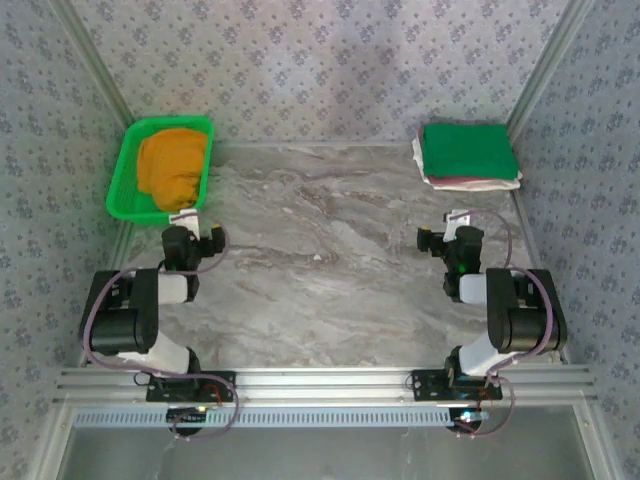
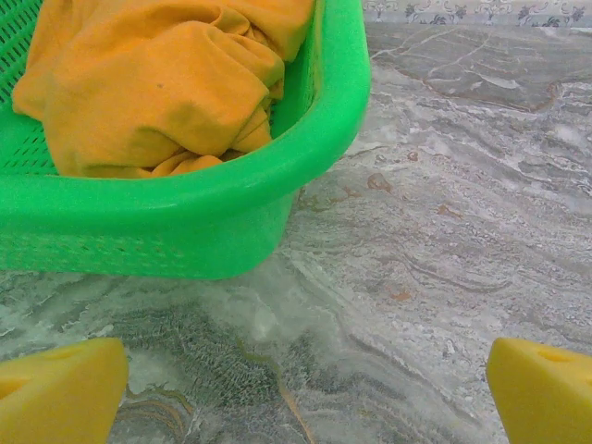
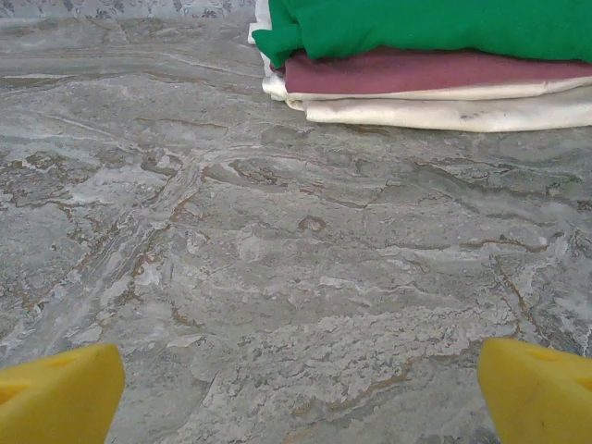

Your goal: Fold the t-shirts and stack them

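orange-yellow tee (image 2: 157, 83) bunched in green basket (image 2: 185, 222), left gripper (image 2: 305, 398) wide and empty near it, right gripper (image 3: 301, 393) wide, empty, facing folded green tee (image 3: 435, 23) atop maroon tee (image 3: 416, 72), white tee (image 3: 444, 111)

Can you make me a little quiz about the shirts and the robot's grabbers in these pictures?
1. Where is the crumpled orange-yellow cloth t-shirt? A) in a drawer B) in the green plastic mesh basket C) on a chair
2. True or false: the folded green cloth t-shirt lies on top, above the folded maroon t-shirt and the folded white t-shirt.
3. Fill in: the left gripper and the right gripper are both ____.

Key: 1 B; 2 true; 3 open.
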Motion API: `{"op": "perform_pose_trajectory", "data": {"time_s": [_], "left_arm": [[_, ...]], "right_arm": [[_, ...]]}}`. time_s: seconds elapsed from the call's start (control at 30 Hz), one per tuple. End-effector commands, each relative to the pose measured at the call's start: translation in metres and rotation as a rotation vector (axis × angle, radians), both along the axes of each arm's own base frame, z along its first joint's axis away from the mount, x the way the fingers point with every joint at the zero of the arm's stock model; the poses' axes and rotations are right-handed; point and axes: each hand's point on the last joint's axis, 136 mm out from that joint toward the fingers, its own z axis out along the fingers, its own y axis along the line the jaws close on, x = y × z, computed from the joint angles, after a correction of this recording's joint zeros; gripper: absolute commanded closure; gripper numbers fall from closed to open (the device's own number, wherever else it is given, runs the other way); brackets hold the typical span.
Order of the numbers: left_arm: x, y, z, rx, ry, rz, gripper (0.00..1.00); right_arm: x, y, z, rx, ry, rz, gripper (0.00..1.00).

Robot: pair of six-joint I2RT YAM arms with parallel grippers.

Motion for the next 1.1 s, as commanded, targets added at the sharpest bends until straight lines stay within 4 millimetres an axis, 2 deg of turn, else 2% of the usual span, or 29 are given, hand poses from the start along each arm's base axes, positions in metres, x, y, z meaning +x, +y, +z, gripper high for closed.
{"op": "perform_pose_trajectory", "data": {"time_s": [0.0,0.57,0.7,0.77,0.83,0.93,1.0,1.07], "left_arm": [[0.005,-0.003,0.005,0.005,-0.013,-0.015,0.00],[0.005,-0.003,0.006,-0.005,-0.016,-0.022,0.00],[0.005,-0.012,0.012,0.009,-0.016,-0.071,0.00],[-0.004,-0.020,0.034,0.060,-0.034,-0.079,0.00],[-0.015,-0.022,0.067,0.063,-0.075,-0.046,0.00],[-0.021,-0.024,0.125,-0.021,-0.153,-0.026,0.01],[-0.008,-0.017,0.158,-0.037,-0.134,0.017,0.01],[0.015,-0.005,0.176,-0.058,-0.060,0.061,0.02]], "right_arm": [[0.004,0.001,0.005,0.011,-0.011,0.003,0.00],[0.004,0.001,0.006,0.013,-0.016,0.002,0.00],[0.002,0.000,0.012,0.003,-0.031,-0.011,0.00],[-0.002,-0.004,0.036,-0.032,-0.036,-0.056,0.00],[-0.006,-0.002,0.067,-0.043,-0.058,-0.084,0.00],[-0.004,0.022,0.121,-0.007,-0.127,-0.009,0.00],[0.004,0.038,0.151,-0.001,-0.143,0.000,0.00],[0.018,0.061,0.167,0.004,-0.124,0.053,0.00]]}}
